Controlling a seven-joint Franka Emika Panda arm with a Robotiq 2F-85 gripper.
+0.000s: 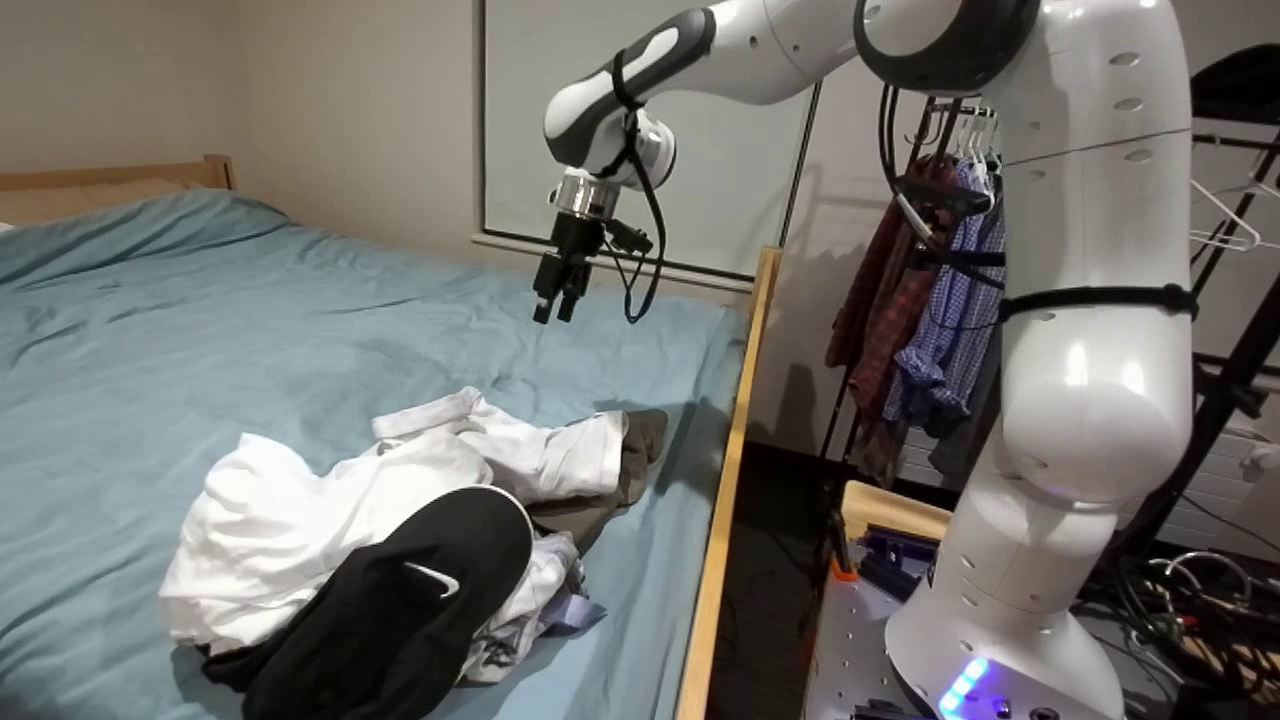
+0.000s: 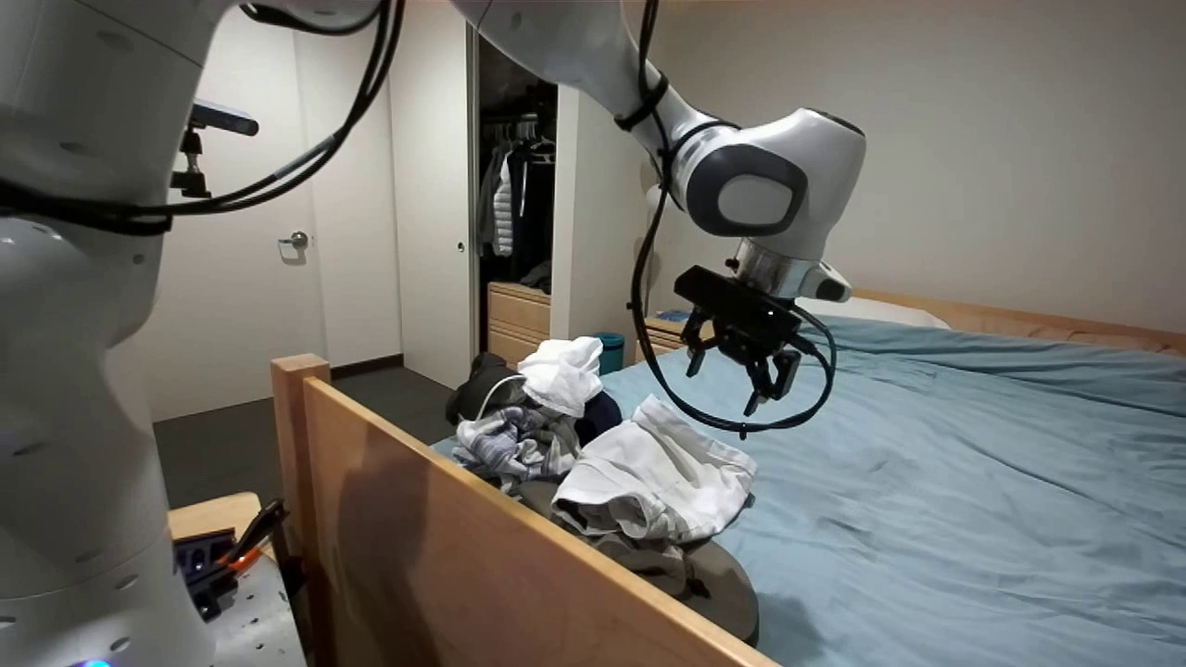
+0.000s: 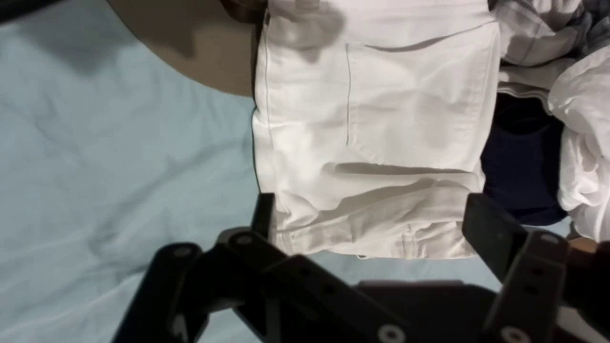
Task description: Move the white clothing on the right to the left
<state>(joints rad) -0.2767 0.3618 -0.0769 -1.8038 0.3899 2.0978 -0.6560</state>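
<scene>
Shows pocketed white clothing [image 3: 376,136] in the wrist view, flatter toward twelve o'clock, crumpled toward six — hovers with gripper [image 3: 371,216] spread wide.

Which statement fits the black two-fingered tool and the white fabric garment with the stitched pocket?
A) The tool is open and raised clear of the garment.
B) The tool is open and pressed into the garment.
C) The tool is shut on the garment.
A: the wrist view shows the black two-fingered tool spread wide, and an exterior view shows a gap above the white fabric garment.
</scene>
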